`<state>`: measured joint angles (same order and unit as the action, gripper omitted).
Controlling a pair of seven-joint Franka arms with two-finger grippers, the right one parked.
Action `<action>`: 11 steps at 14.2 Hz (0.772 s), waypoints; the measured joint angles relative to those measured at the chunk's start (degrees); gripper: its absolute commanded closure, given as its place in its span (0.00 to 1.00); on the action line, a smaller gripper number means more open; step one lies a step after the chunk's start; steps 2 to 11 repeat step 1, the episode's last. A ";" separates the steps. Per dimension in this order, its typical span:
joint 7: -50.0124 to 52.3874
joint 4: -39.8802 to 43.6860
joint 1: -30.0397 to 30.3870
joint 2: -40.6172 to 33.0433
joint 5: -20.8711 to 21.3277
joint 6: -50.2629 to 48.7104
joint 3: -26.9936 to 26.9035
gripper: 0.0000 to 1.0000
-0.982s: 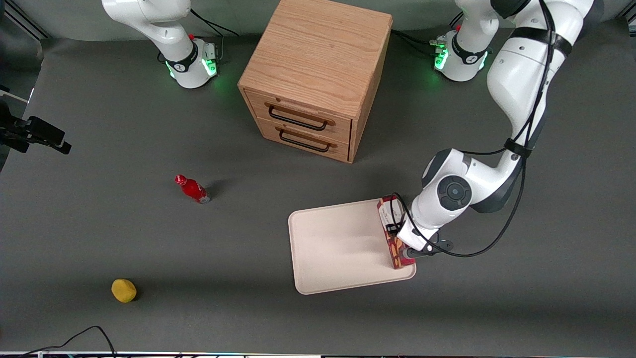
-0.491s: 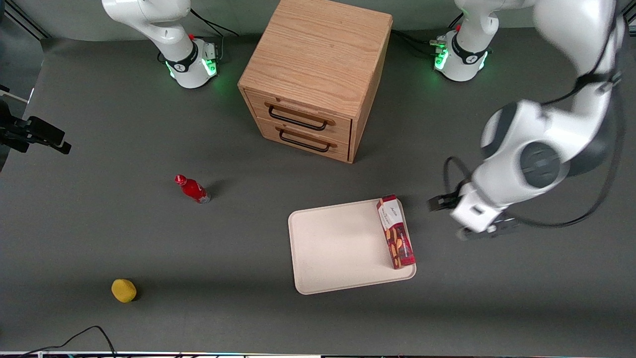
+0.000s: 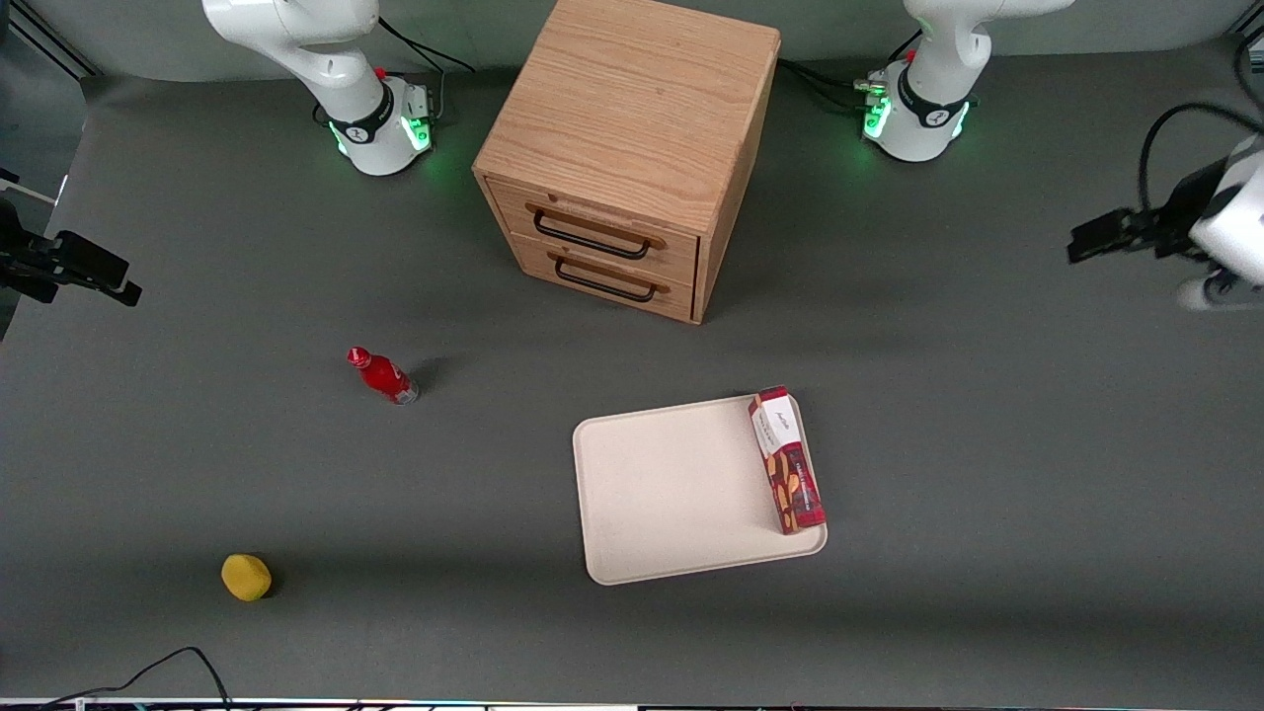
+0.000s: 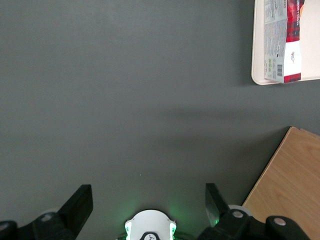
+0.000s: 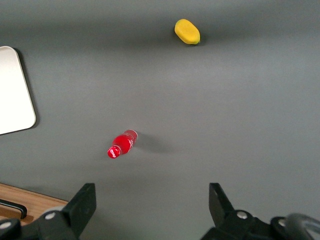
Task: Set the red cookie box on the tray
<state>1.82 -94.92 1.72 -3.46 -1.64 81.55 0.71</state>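
A wooden drawer cabinet, a small red bottle and a yellow lemon-like object sit well apart.

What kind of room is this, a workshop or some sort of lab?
Probably a robot test lab: white arms bolted to a grey-covered table, with props like a wooden drawer cabinet and a long dark-red cookie box on a cream tray. The open pincer hangs above the table.

Dark grey matte table top, evenly lit from above, with only soft shadows. Holds a light oak drawer cabinet, set at a slight angle, casting a faint shadow toward the working arm's end. Shows two drawers, one above the other, both shut, each with a black bar handle. Meets a paler grey backdrop at the edge farthest from the front camera.
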 measured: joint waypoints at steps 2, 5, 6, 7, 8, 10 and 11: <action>-0.91 -0.32 -0.03 -1.21 0.00 -0.03 -0.10 0.00; -0.91 -0.32 -0.03 -1.21 0.00 -0.03 -0.10 0.00; -0.91 -0.32 -0.03 -1.21 0.00 -0.03 -0.10 0.00; -0.91 -0.32 -0.03 -1.21 0.00 -0.03 -0.10 0.00; -0.91 -0.32 -0.03 -1.21 0.00 -0.03 -0.10 0.00; -0.91 -0.32 -0.03 -1.21 0.00 -0.03 -0.10 0.00; -0.91 -0.32 -0.03 -1.21 0.00 -0.03 -0.10 0.00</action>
